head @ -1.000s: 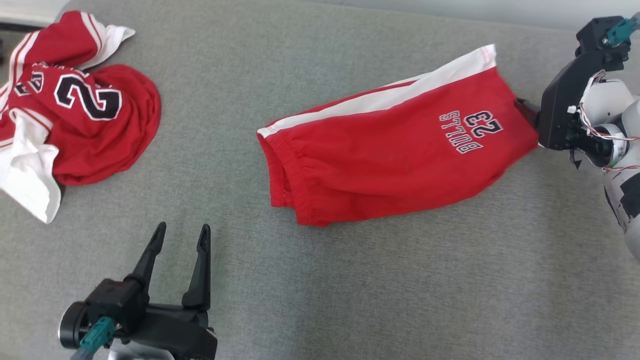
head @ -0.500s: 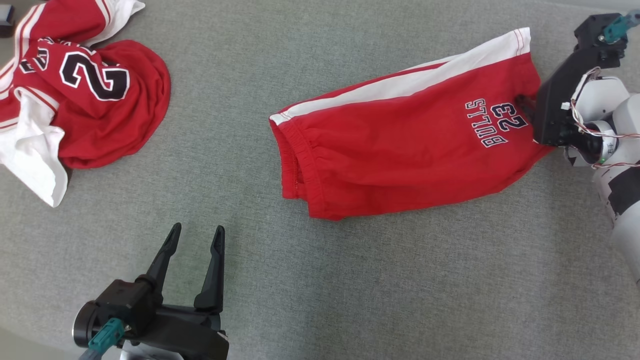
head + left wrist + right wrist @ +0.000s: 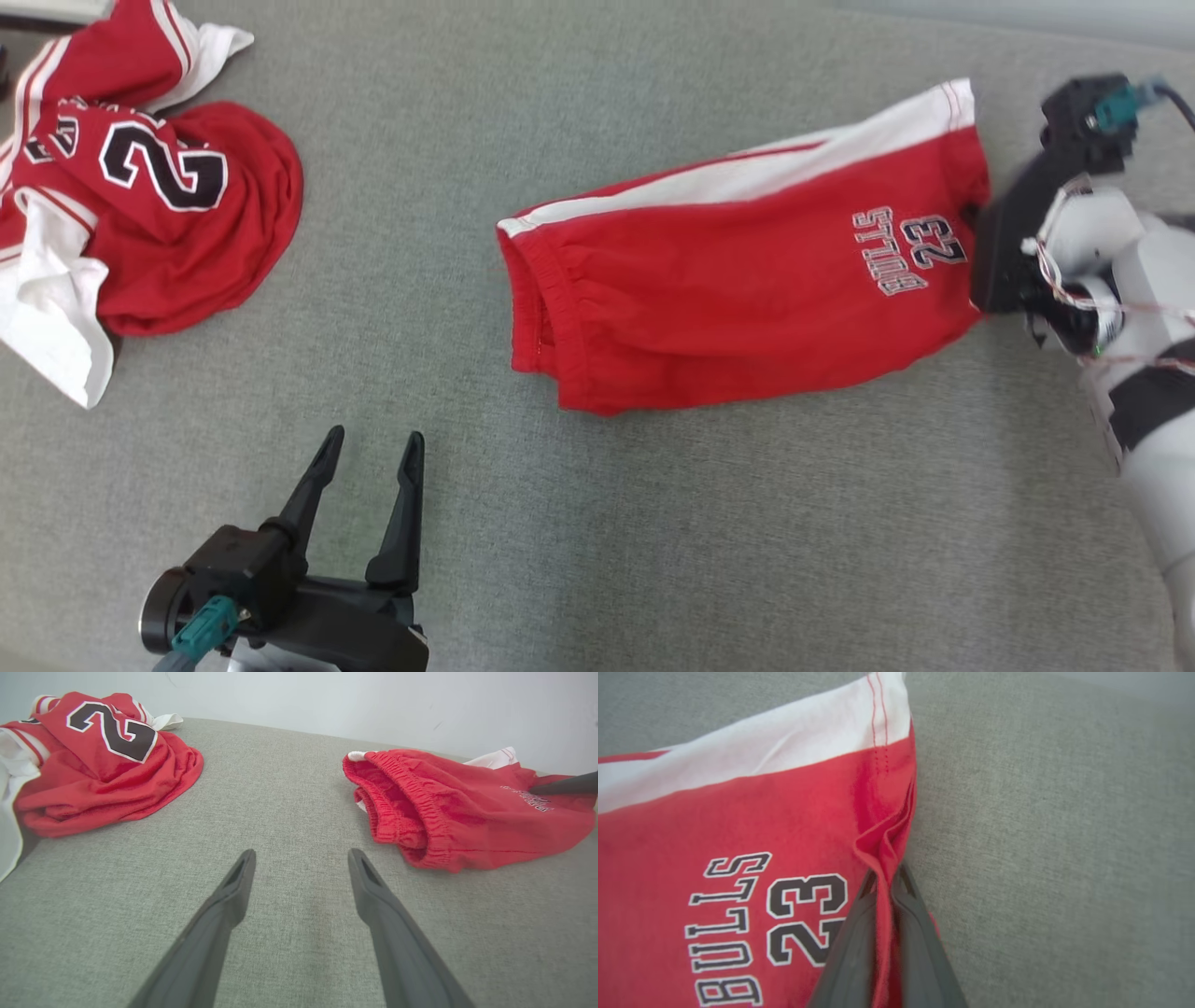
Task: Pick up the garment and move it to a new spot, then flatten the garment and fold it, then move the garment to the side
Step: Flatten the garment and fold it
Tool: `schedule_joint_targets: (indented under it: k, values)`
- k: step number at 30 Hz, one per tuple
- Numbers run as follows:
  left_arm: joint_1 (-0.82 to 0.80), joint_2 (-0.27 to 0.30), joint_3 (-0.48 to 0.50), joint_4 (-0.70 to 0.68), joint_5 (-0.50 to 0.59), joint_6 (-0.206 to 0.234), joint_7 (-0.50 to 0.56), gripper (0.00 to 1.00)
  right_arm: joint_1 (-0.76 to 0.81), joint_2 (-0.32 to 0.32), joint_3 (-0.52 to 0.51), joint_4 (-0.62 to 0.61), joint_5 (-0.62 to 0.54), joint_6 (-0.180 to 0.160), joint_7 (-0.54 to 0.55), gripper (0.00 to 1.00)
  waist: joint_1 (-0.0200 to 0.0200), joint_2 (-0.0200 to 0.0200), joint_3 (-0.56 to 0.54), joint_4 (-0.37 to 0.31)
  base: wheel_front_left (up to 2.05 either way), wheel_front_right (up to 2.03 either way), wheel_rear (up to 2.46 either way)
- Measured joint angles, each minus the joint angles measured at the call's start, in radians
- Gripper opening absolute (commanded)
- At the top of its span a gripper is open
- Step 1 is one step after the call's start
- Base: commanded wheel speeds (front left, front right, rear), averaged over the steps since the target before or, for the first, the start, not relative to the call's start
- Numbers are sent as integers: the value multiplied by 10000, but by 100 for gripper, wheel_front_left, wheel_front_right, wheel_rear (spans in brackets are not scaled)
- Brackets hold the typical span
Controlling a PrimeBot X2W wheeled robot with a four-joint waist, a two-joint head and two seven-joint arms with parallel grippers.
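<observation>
The garment (image 3: 738, 299) is a pair of red shorts with a white side stripe and "BULLS 23" print, folded and lying on the grey surface at centre right. My right gripper (image 3: 885, 877) is shut on the garment's (image 3: 738, 826) leg hem, pinching a raised fold of red cloth between its fingers. In the head view the right gripper (image 3: 976, 219) sits at the garment's right edge. My left gripper (image 3: 371, 448) rests open at the lower left, well clear of the garment (image 3: 448, 807), with nothing between its fingers (image 3: 233, 891).
A crumpled red and white jersey (image 3: 140, 196) with a black number lies at the far left. The grey fabric surface (image 3: 653, 541) stretches wide in front of the shorts. A pale wall (image 3: 327, 700) rises behind the surface.
My right gripper has closed on the hem of the shorts, bunching the cloth. The head camera has shifted a little. The left gripper stays open.
</observation>
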Motion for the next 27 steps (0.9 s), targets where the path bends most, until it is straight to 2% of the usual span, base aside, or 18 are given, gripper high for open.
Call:
schedule_joint_targets:
  k: [9,17,22,27]
  values:
    - [350,73,-36,-4,-109,127,163,100,1747,-270,-986,-1409,-125,0,-332,0,-1,0,-713,-269,0,0,0]
    - [651,151,77,-117,-311,328,288,100,3363,-523,-2738,-3306,-1152,0,-128,0,-1,0,-1318,-752,0,0,0]
    - [662,184,67,-169,-341,351,301,100,4097,-416,-3986,-4399,-2412,0,140,0,-1,0,-1567,-973,0,0,0]
    - [726,194,40,-186,-383,351,301,100,4408,81,-4021,-5463,-2792,-2,426,0,-2,0,-1696,-982,0,0,0]
